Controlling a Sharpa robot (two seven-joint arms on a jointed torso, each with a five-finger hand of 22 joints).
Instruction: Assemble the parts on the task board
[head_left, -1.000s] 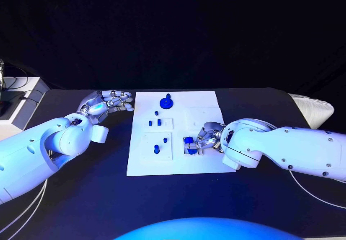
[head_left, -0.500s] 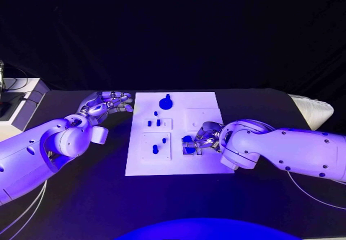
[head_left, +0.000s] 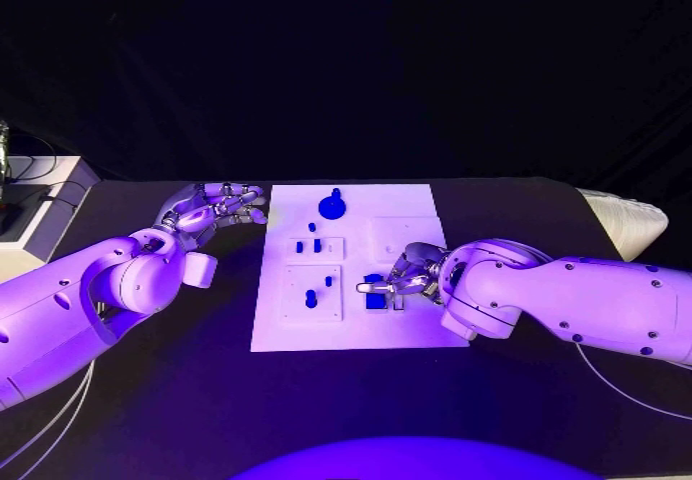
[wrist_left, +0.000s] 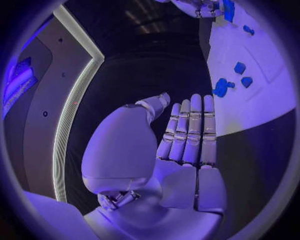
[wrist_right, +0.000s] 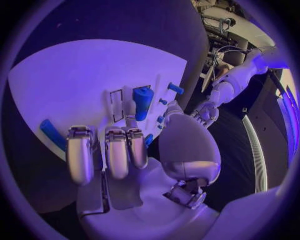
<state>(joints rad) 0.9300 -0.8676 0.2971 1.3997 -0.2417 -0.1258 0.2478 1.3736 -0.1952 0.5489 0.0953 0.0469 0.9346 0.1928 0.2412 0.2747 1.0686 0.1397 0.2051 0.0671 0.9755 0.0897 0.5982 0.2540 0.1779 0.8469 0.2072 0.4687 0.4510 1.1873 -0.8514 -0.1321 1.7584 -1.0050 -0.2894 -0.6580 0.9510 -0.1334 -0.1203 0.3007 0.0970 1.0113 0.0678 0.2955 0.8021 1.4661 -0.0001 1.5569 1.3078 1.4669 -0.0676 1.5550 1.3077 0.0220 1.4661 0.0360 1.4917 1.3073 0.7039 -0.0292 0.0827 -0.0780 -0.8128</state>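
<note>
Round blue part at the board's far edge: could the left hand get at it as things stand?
Probably yes. The left hand hovers open just off the task board, with only bare board between it and the round blue part. The right hand works elsewhere.

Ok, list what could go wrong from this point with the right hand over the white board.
1. The silver right hand sits low over the white task board, fingers open over a small blue part. The grip is partly hidden, so the part may slip or go in tilted.
2. Two small blue parts lie close by; a sideways move could knock them.
3. The silver left hand hangs open beside the board, not holding it, so a push might shift it.
</note>
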